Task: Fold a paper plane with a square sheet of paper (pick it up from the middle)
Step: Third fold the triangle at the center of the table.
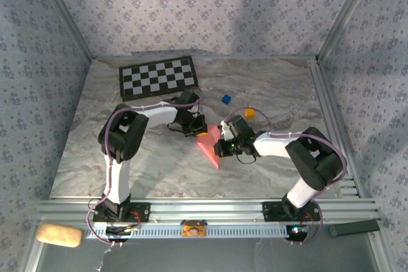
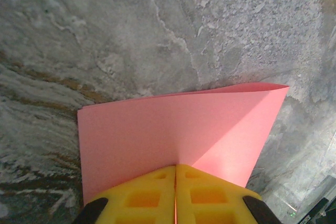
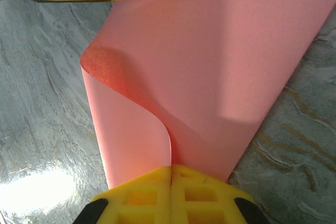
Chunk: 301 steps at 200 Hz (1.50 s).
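The square sheet of paper [image 1: 209, 149], bent over, is held near the middle of the grey marbled table [image 1: 146, 170], pinched by the closed left gripper [image 2: 175, 169] and the closed right gripper [image 3: 171, 169]. The table is enclosed by pale patterned walls [image 1: 191, 4]; a checkerboard mat [image 1: 158, 76] is laid at the far side.

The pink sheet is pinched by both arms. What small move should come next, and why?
Probably bring the right jaws a little toward the left jaws, so that the curled flap lies down onto the rest. Both are shut on the square sheet of paper, and in the right wrist view it bends in a soft roll, with no sharp crease yet.
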### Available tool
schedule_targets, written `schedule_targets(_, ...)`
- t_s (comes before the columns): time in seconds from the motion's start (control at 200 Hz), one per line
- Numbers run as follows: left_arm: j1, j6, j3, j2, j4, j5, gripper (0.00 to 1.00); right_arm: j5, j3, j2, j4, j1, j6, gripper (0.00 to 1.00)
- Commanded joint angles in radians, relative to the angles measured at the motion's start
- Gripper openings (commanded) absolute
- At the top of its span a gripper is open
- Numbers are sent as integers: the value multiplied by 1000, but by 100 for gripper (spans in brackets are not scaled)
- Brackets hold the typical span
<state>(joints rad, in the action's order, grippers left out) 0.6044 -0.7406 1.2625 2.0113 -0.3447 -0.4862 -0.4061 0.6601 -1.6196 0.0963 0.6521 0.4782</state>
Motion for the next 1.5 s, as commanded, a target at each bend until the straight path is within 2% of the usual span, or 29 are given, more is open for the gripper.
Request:
schedule_targets(0.0,12,13,-12,3,-40,23,8,24,20,2,-32,1,-20,2)
schedule_targets(0.655,13,13,0,6,-42,24,8,46,19,-24,-50,4,-29,2)
schedule_targets(1.064,10,24,49,-18,-56,34,17,52,9,-24,-43,3,-30,1)
schedule_targets(1.259,5,30,54,-91,-72,97,25,55,2,-28,-36,3,-29,1)
schedule_targets(1.389,4,16,10,-160,-51,115,22,54,-1,-30,-32,1,-29,1)
schedule_targets(1.499,3,-4,-65,-225,16,81,11,56,-4,-27,-30,-1,-29,1)
